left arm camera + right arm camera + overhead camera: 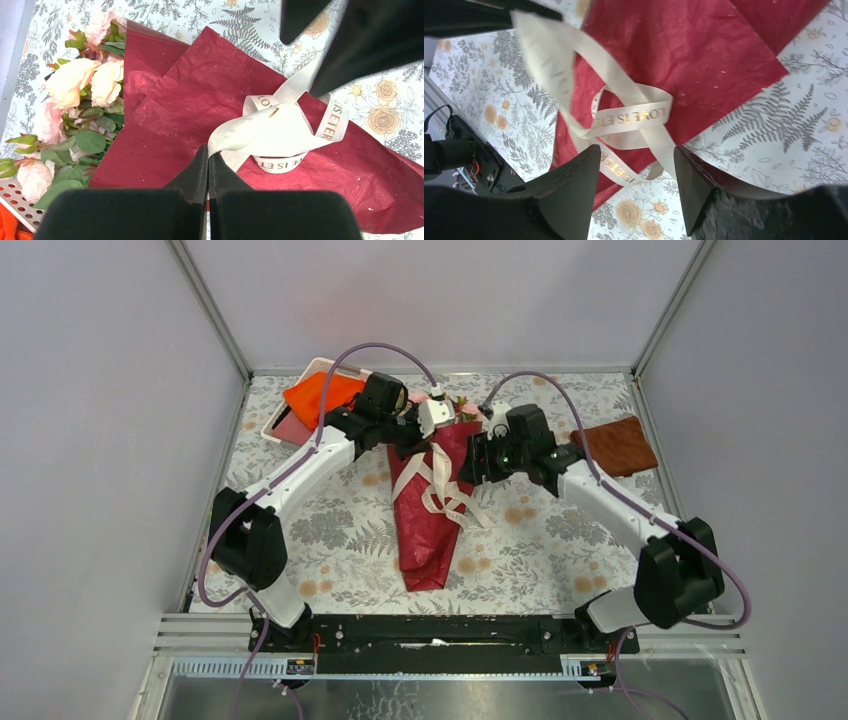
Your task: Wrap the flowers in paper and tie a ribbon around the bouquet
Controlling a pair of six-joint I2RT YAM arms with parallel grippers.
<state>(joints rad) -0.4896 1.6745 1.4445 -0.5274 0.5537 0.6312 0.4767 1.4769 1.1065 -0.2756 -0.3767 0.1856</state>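
Observation:
The bouquet lies on the table, with the dark red paper rolled as a cone around the flowers, whose pink roses poke out at the far end. A cream ribbon is looped over the cone's middle. My left gripper is shut on a ribbon strand just above the paper. My right gripper stands open over the cone's right edge. A ribbon strand runs loose beyond its fingertips. In the top view the left gripper and right gripper face each other across the cone.
An orange cloth lies in a white tray at the back left, close to the left wrist. A brown cloth lies at the back right. Grey walls enclose the floral table cover on three sides.

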